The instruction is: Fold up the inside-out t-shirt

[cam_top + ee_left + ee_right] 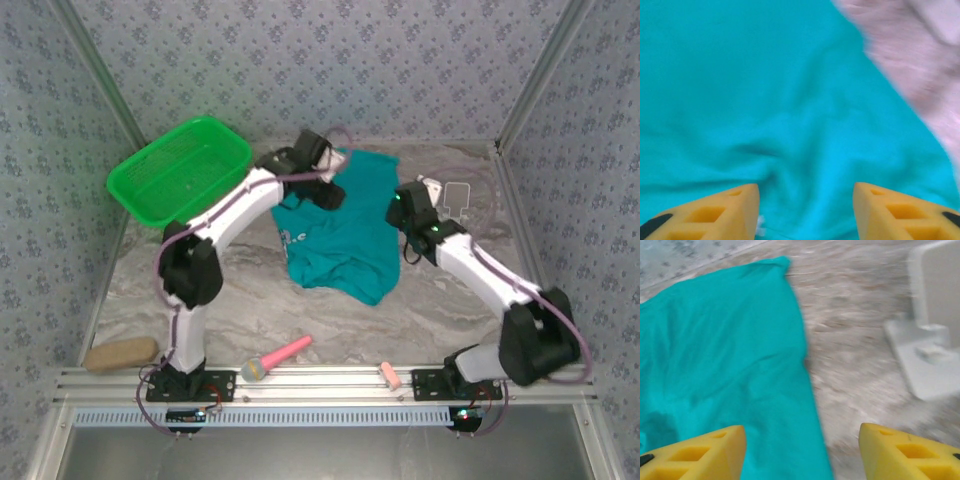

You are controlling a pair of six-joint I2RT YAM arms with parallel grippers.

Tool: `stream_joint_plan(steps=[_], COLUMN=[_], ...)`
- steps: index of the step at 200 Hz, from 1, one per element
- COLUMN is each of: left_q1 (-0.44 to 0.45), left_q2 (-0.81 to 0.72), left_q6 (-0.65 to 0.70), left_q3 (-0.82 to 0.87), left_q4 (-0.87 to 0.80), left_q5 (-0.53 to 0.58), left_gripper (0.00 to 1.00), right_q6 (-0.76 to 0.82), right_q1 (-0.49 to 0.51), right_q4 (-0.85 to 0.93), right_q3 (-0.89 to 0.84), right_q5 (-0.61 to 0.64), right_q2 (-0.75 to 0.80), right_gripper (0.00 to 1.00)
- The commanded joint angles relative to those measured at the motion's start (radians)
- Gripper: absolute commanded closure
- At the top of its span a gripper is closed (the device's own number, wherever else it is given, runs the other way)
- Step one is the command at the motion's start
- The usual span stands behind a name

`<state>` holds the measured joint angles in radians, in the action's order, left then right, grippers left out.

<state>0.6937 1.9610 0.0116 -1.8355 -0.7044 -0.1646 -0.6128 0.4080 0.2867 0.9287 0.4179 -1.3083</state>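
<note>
The inside-out t-shirt (345, 240) lies rumpled beside the green basket (180, 170); no fold is made yet; the left claw (806, 189) and the right claw (802, 432) are both wide open, holding nothing.

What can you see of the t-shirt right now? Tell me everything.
The t-shirt is plain teal, soft-looking cloth, lying loosely spread and rumpled on the marbled table, toward the back. It is not yet folded, and small pale marks show near its left edge. The left tool is open over the cloth, the right tool open over its right edge. The right one does not touch the cloth; contact cannot be judged for the left.
</note>
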Motion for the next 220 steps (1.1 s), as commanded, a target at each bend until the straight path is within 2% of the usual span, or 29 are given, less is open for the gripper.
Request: stream_joint_plan(steps=[1, 15, 19, 43, 60, 79, 122, 130, 137, 151, 164, 182, 203, 220], left_q1=[0.096, 0.156, 0.174, 0.287, 0.363, 0.396, 0.405, 0.399, 0.393, 0.38, 0.365, 0.32, 0.241, 0.18], left_q2=[-0.097, -0.123, -0.121, -0.048, 0.029, 0.108, 0.172, 0.188, 0.196, 0.192, 0.165, 0.105, 0.041, -0.017], left_q6=[0.138, 0.183, 0.199, 0.325, 0.395, 0.357, 0.23, 0.212, 0.194, 0.158, 0.13, 0.053, -0.097, -0.244], left_q3=[0.25, 0.362, 0.38, 0.392, 0.399, 0.343, 0.32, 0.313, 0.31, 0.312, 0.327, 0.333, 0.312, 0.349], left_q4=[0.189, 0.282, 0.292, 0.258, 0.279, 0.283, 0.347, 0.346, 0.345, 0.353, 0.379, 0.404, 0.438, 0.559], left_q5=[-0.188, -0.226, -0.228, -0.184, -0.059, 0.084, 0.208, 0.198, 0.174, 0.14, 0.129, 0.095, -0.021, -0.097], left_gripper=[0.41, 0.4, 0.4, 0.4, 0.4, 0.42, 0.45, 0.49, 0.57, 0.82, 1.0, 1.0, 1.0, 1.0], right_q6=[-0.058, -0.09, -0.093, -0.027, -0.031, -0.036, -0.026, -0.025, -0.025, -0.025, -0.024, -0.024, 0.015, 0.044], right_q1=[-0.005, -0.016, -0.023, -0.118, -0.176, -0.234, -0.288, -0.294, -0.299, -0.309, -0.32, -0.328, -0.328, -0.323], right_q4=[0.221, 0.276, 0.28, 0.227, 0.207, 0.214, 0.238, 0.236, 0.231, 0.21, 0.194, 0.182, 0.158, 0.104], right_q3=[-0.09, -0.17, -0.195, -0.329, -0.39, -0.4, -0.396, -0.398, -0.4, -0.408, -0.41, -0.406, -0.407, -0.408], right_q5=[0.144, 0.151, 0.136, -0.049, -0.133, -0.192, -0.249, -0.258, -0.267, -0.296, -0.328, -0.402, -0.482, -0.593], right_q2=[0.168, 0.306, 0.346, 0.566, 0.658, 0.675, 0.667, 0.667, 0.666, 0.663, 0.653, 0.624, 0.581, 0.483], right_gripper=[0.29, 0.05, 0.01, 0.06, 0.07, 0.07, 0.06, 0.06, 0.06, 0.06, 0.07, 0.07, 0.09, 0.12])
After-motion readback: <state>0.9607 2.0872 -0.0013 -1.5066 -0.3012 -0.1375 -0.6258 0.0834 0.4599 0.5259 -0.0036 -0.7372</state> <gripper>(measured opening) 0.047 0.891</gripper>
